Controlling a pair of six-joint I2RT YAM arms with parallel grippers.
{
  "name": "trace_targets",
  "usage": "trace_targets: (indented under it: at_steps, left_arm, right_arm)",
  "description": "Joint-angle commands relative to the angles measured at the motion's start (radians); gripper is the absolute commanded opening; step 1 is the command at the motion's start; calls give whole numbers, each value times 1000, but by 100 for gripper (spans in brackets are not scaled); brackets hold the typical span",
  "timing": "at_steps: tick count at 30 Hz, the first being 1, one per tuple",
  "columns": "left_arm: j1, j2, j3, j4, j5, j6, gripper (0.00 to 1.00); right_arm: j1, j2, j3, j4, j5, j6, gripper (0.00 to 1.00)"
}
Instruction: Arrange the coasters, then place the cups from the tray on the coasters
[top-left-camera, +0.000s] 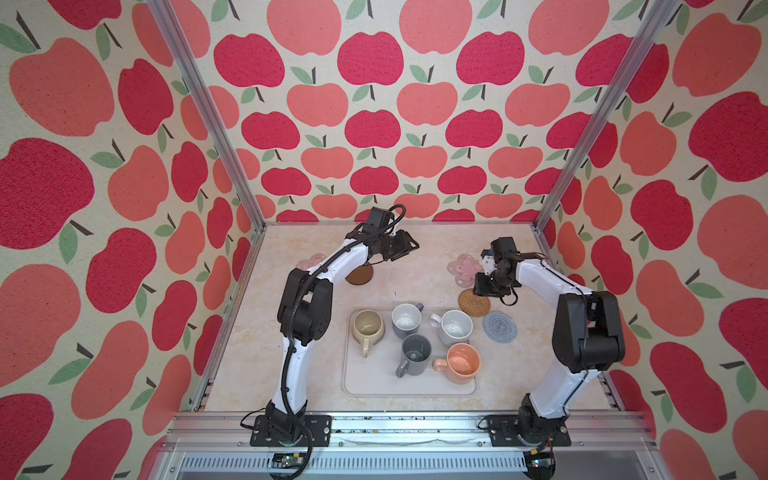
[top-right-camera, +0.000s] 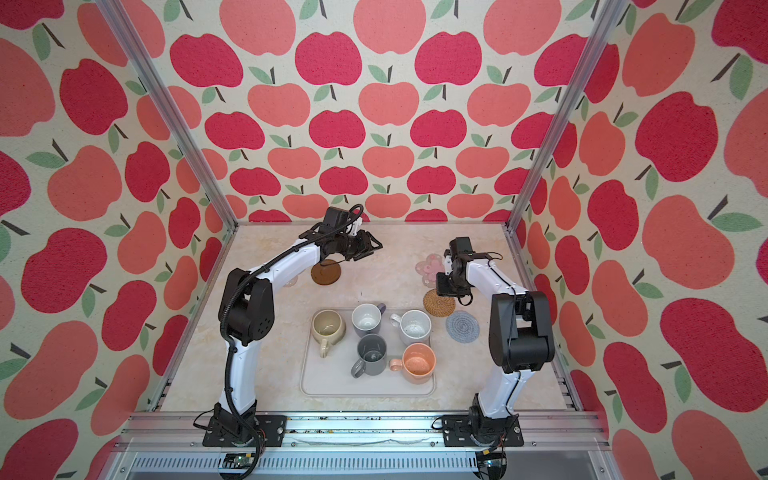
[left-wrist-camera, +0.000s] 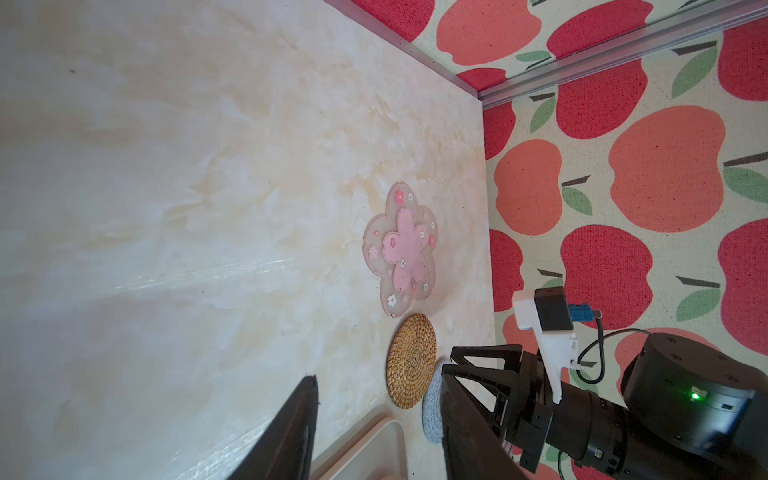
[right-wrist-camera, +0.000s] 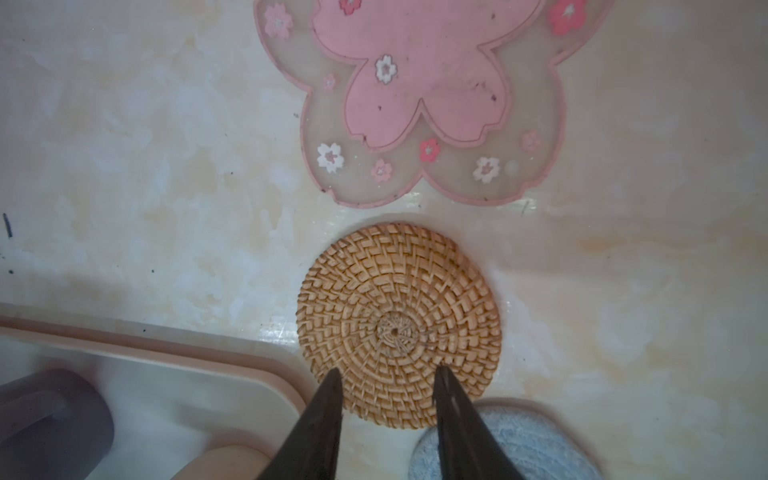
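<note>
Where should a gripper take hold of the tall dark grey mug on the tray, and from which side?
Probably by its handle, from above on the near-left. The dark grey mug stands upright, its handle jutting over bare tray, while the peach mug and lavender mug crowd its other sides.

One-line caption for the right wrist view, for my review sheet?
Right gripper, jaws apart, poised over the rattan coaster; pink flower coaster beyond, tray corner beside.

The tan rattan coaster (right-wrist-camera: 399, 324) lies on the desk (right-wrist-camera: 145, 166). Over its edge the right end effector (right-wrist-camera: 388, 376) has its fingers apart. Just beside this coaster lie the pink flower coaster (right-wrist-camera: 428, 83), the grey-blue knitted coaster (right-wrist-camera: 540, 449) and the tray (right-wrist-camera: 145, 347).
</note>
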Motion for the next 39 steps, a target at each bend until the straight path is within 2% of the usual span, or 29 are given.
trace_targets:
  at_steps: [1,7,16,25,33,39]
  left_arm:
    - [32,-90,-74,-24,-18,34,50]
    - [74,-202,-214,-13,-13,48,50]
    - [120,-279,-307,2,-3,61,50]
    - [155,-319,-364,12,7,63,50]
    - [172,-336,-404,22,15,63,50]
    - [178,-338,-416,18,23,63,50]
  right_arm:
    - [16,33,-4,16,11,54,30]
    - [71,108,34,-17,71,83,25]
    - [159,195,94,-49,94,102,24]
    - [246,308,232,-79,71,129,24]
    - [311,391,344,-91,6,160,26]
    - [347,481,481,-110,-17,162,27]
